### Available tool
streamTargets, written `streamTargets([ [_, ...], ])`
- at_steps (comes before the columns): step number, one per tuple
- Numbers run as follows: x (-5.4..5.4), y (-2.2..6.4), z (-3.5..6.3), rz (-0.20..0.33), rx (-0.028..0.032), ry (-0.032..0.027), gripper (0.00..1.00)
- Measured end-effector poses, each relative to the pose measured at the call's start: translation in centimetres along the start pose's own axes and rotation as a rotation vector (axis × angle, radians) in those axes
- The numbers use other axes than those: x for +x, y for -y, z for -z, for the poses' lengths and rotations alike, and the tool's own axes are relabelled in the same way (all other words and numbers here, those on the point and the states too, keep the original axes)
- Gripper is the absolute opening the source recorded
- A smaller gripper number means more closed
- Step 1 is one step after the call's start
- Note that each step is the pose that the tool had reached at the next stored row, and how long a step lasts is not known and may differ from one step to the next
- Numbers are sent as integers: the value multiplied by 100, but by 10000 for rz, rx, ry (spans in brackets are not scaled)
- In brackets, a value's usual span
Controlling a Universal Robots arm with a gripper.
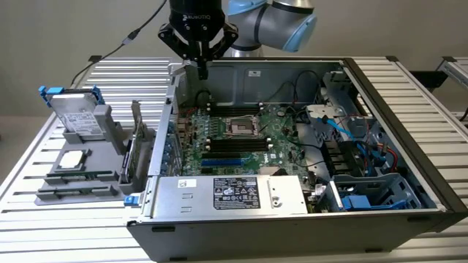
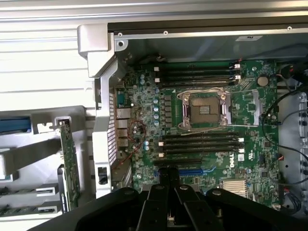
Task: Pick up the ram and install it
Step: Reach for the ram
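Case (image 1: pixel 307 224) holds motherboard (image 1: pixel 286 143); grey holder (image 1: pixel 108 131) holds ram (image 1: pixel 82 176); pincer (image 1: pixel 203 73) closed.

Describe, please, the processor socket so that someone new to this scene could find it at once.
Start at the open computer case and look at the green motherboard inside. At its middle, between two banks of long black memory slots, sits the processor socket: the only square, metal-framed part among those narrow strips.

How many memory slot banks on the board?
2. One bank lies between the CPU socket and the case wall; the other sits across the socket, beside the blue slot. None seems hidden.
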State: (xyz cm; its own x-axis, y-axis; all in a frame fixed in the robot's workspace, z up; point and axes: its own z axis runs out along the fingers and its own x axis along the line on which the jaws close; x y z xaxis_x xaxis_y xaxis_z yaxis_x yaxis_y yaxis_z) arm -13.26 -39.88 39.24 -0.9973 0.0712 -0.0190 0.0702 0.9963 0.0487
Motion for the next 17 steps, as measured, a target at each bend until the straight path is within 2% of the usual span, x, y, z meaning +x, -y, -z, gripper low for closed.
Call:
streamTargets([
  [4,136,10,2,1,0,0,10],
  [17,723,51,8,12,2,-5,10],
])
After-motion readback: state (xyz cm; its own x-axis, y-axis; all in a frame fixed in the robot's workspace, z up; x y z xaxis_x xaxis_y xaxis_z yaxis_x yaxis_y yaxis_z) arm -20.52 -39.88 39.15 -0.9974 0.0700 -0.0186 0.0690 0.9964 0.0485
